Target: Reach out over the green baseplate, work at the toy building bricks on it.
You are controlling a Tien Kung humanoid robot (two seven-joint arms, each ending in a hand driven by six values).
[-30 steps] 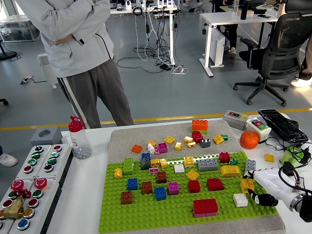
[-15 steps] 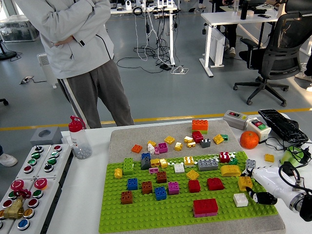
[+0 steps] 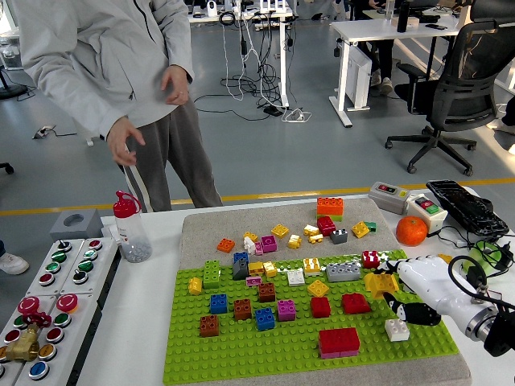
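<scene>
Table [image 3: 145,322] carries a grey mat [image 3: 201,221] with the green baseplate [image 3: 241,350] on the mat's near part. Person [image 3: 121,72] stands at the table's far edge, both hands loose in the air, touching nothing. My right hand [image 3: 422,293] comes in from the right edge and sits over the baseplate's right edge, fingers [image 3: 410,314] half curled, grasping a yellow brick; dark fingertips hover just above a white brick [image 3: 396,330] near the near right corner, contact unclear. Yellow brick [image 3: 380,282] is held up between my fingertips. Big red brick [image 3: 339,341] sits near the near edge, more bricks across the plate. Loose bricks on the mat's far part, an orange one [image 3: 330,206] at its far edge. Bottle [image 3: 130,227] near the table's far left, button box [image 3: 40,310] at the left edge, orange [image 3: 411,231] at the right.
</scene>
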